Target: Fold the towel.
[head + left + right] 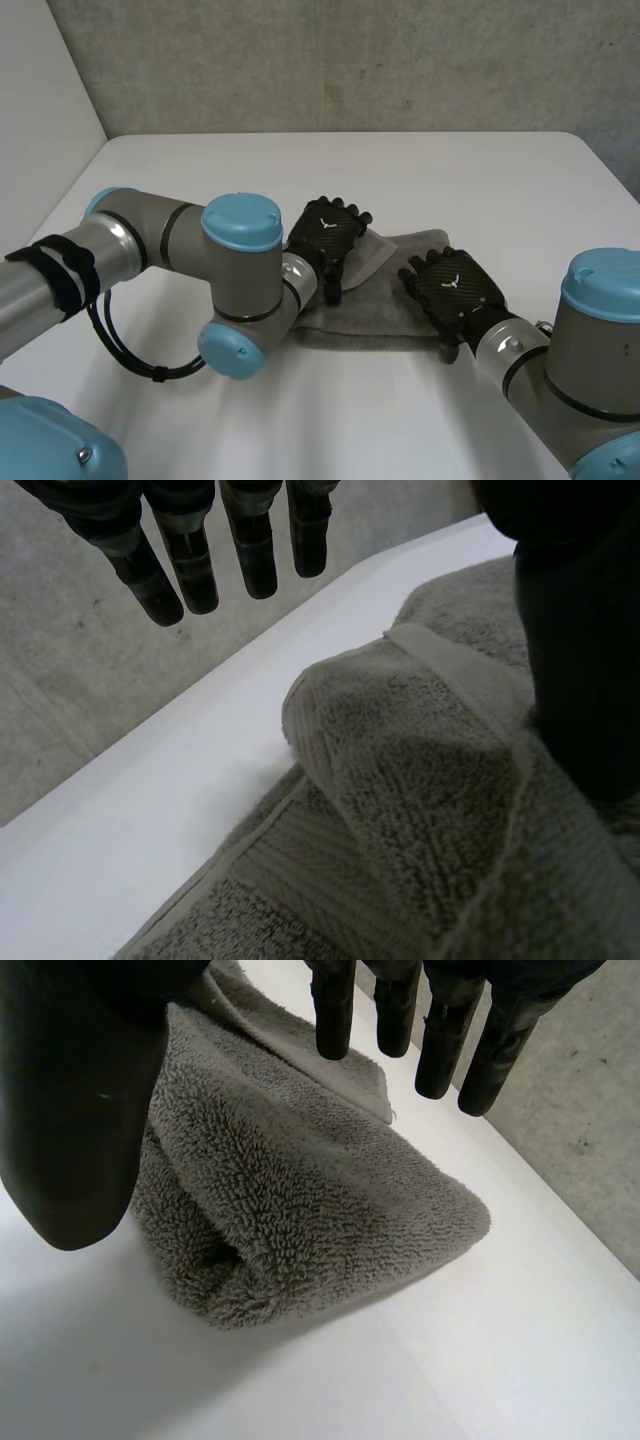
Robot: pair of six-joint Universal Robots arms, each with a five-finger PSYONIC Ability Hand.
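Observation:
A grey towel lies folded into a thick bundle in the middle of the white table. My left hand hovers palm down over its left end, with a lighter folded corner of the cloth showing beside it. In the left wrist view its fingers are straight and spread, and its thumb rests against the towel. My right hand is over the towel's right end. There the fingers hang straight above the rounded folded end of the towel, holding nothing.
Both arms reach in from the near side, the left arm's elbow low over the table beside the towel. Bare table surrounds the bundle. The table's far edge runs well behind the towel, with a concrete wall beyond.

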